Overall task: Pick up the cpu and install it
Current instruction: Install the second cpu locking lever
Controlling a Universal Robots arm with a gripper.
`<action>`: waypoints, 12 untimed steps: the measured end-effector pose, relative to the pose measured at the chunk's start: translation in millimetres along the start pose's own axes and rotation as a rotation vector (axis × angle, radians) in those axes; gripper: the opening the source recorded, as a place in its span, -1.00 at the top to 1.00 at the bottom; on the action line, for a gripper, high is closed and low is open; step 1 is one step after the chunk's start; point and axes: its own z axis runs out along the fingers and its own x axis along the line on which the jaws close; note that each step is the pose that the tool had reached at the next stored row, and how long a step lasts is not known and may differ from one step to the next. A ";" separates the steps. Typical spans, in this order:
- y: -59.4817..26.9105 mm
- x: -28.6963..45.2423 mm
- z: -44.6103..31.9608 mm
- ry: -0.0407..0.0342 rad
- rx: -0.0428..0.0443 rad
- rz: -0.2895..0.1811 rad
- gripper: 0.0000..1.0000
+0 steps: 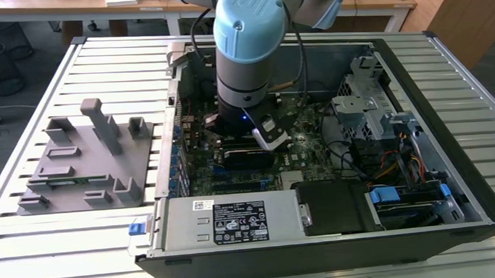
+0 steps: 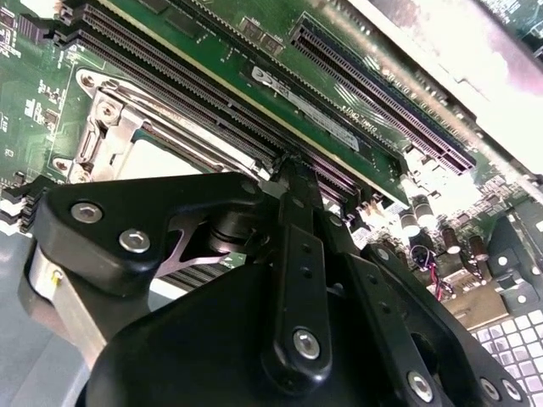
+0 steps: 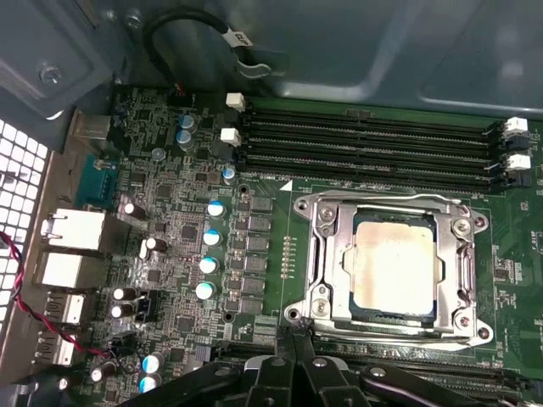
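At the lower edge of the first wrist view, the tool shows as black linkage just short of the socket, with its slim fingers drawn together and nothing between them. Just beyond, in the centre right of that frame, the cpu lies flat inside the socket frame, its silver lid facing up, seemingly already seated. Farther on, the memory slots run across the upper part of the frame. In the exterior view, the arm reaches down into the open computer case at frame centre, while the grey fixture sits at the left on the slatted counter. The likely risk here is the tool pressing on or brushing the chip, which could shift it in the socket and harm the contacts beneath.
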 end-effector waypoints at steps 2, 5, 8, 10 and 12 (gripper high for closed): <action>1.0 0.1 0.2 0.0001 -0.0001 0.000 0.79; 3.2 0.0 0.8 0.0001 -0.0001 0.000 0.79; 4.6 0.2 1.2 -0.0001 -0.0008 0.000 0.79; 5.5 0.3 1.5 -0.0001 -0.0008 0.000 0.79; 6.2 0.5 1.6 -0.0001 -0.0007 0.000 0.79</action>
